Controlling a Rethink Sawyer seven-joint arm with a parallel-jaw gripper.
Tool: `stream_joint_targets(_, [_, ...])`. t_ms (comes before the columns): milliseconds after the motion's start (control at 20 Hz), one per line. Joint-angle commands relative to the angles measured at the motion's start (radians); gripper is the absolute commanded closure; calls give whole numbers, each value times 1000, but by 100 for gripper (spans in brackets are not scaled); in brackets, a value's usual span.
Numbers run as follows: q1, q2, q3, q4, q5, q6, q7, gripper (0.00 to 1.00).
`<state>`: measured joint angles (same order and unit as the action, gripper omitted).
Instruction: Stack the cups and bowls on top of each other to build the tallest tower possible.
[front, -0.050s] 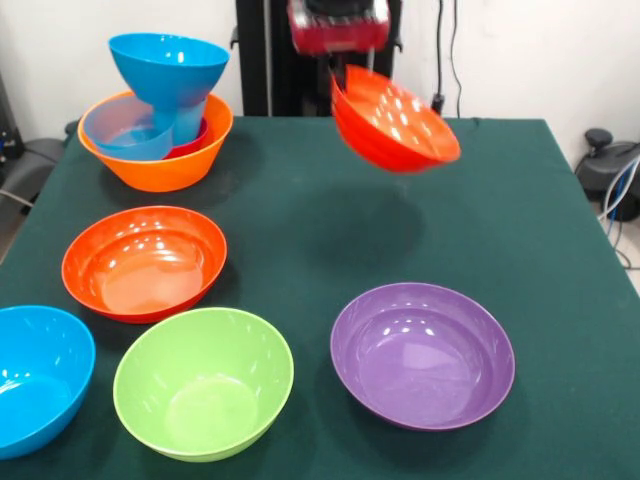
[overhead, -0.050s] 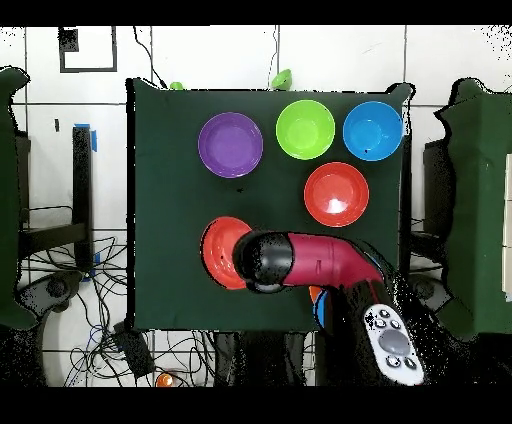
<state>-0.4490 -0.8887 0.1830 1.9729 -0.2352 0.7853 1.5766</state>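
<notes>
The gripper (front, -0.050s: 338, 68) has a red-orange bowl (front, -0.050s: 395, 120) clamped by its rim, tilted and hanging in the air top centre, though the fingers are mostly hidden. Upper left, an orange bowl (front, -0.050s: 165, 165) holds a light-blue tumbler (front, -0.050s: 188, 118) with a blue bowl (front, -0.050s: 167, 65) on top; it looks like something red sits beside it

The end effector (front, -0.050s: 338, 25) is red and black. Just below it hangs a red-orange bowl (front, -0.050s: 395, 120). The worktop (front, -0.050s: 300, 210) is dark green. Farther from it sit a purple bowl (front, -0.050s: 422, 354), a lime green bowl (front, -0.050s: 203, 382), two blue bowls (front, -0.050s: 40, 378) (front, -0.050s: 168, 66), another red-orange bowl (front, -0.050s: 144, 262) and an orange bowl (front, -0.050s: 165, 165).
</notes>
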Motion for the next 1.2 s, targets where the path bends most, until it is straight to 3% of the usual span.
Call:
stream_joint_targets(50, [-13, -178, 86, 30, 3, 410, -196, 100])
stream_joint_targets(450, [-95, -194, 157, -27, -13, 610, -274, 100])
stream_joint_targets(550, [-130, -192, 173, -36, -49, 641, -322, 100])
stream_joint_targets(850, [-284, -199, 227, 48, -101, 496, -471, 100])
stream_joint_targets(1050, [-433, -193, 304, 131, -95, 369, -601, 100])
stream_joint_targets(1200, [-568, -144, 392, 176, -89, 258, -708, 100])
